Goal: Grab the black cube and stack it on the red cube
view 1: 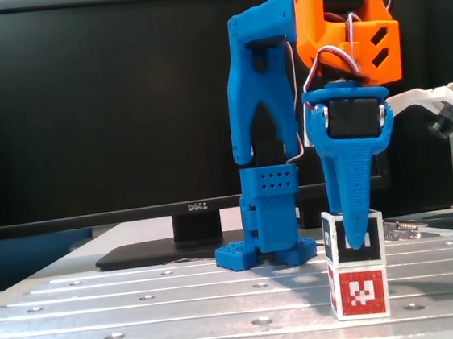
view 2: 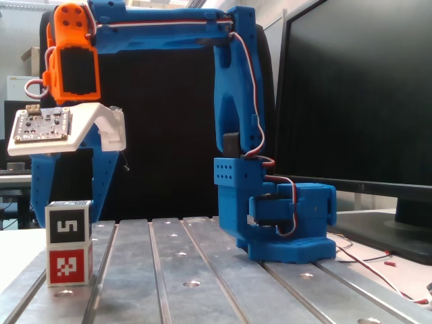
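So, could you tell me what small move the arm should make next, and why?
Probably open the tool to let go. The black cube already sits squarely on the red cube in both fixed views, with no gap showing, while the blue fingers flank it. Then lift straight up to avoid nudging the stack.

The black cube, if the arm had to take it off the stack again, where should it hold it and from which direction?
Probably from straight above, fingers closing on two opposite vertical faces. The black cube sits square on the red cube, so its underside is covered while its flat sides are exposed. A top-down pinch should lift it without nudging the red one. The gripper is already around it this way.
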`<move>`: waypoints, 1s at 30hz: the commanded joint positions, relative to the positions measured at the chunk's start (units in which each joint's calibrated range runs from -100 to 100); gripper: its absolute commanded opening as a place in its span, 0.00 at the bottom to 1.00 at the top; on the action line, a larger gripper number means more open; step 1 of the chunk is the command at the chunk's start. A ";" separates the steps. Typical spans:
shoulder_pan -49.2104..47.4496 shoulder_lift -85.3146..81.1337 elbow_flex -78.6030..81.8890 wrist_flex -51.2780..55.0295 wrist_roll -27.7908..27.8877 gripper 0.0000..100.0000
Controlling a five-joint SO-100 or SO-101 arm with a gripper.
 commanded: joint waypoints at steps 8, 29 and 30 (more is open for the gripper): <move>0.33 -0.26 0.03 -1.11 0.00 0.21; 0.33 -1.02 -5.31 6.24 0.00 0.41; 0.33 -1.02 -6.48 7.27 0.00 0.41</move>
